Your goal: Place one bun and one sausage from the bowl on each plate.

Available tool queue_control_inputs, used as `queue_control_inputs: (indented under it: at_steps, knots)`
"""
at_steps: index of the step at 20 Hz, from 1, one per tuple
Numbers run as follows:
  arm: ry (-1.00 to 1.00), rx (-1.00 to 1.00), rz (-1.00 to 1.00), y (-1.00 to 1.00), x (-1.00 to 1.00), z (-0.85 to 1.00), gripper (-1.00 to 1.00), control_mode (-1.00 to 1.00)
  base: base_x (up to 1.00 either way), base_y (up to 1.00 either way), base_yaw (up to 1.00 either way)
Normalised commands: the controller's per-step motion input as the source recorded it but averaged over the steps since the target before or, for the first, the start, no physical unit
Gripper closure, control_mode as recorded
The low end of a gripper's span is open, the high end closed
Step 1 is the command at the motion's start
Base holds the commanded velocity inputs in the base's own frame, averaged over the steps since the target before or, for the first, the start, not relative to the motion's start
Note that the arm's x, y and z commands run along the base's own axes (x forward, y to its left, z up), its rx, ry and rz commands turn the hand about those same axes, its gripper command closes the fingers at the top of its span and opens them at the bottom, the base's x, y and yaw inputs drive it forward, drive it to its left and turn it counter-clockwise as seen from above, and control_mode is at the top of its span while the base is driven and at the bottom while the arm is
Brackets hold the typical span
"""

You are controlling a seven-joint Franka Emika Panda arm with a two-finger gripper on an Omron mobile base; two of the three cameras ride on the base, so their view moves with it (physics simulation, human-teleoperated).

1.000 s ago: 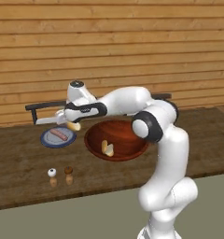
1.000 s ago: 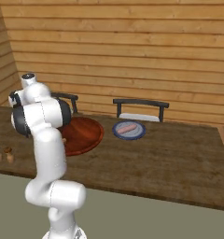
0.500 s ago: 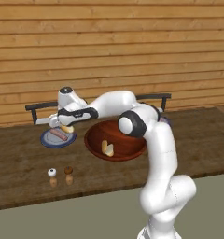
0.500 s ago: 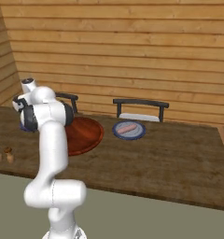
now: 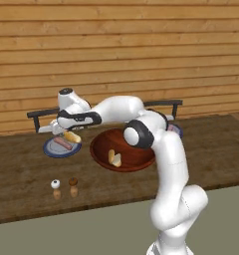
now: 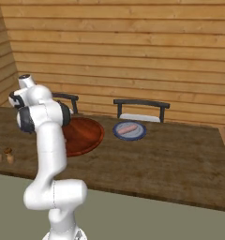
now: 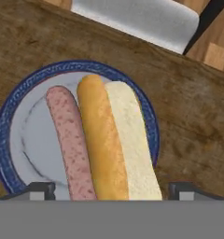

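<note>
Golden oblong bun beside speckled pink sausage, blue-rimmed plate.

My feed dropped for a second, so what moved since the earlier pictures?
The gripper carried a bun from near the bowl leftward and down over the left plate, beside its sausage. The other bun in the bowl, the right plate with its sausage, and the two shakers stayed put.
</note>
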Motion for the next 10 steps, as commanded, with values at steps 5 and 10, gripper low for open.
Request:
queue_control_inputs:
  at_steps: [5,10]
  knots:
    - [0.0,0.01,-0.01,-0.11,-0.19,0.17,-1.0,-1.0,0.0,0.0,0.0]
    - [0.06,0.14,-0.28,-0.91,-0.98,0.62,-1.0,-1.0,0.0,0.0,0.0]
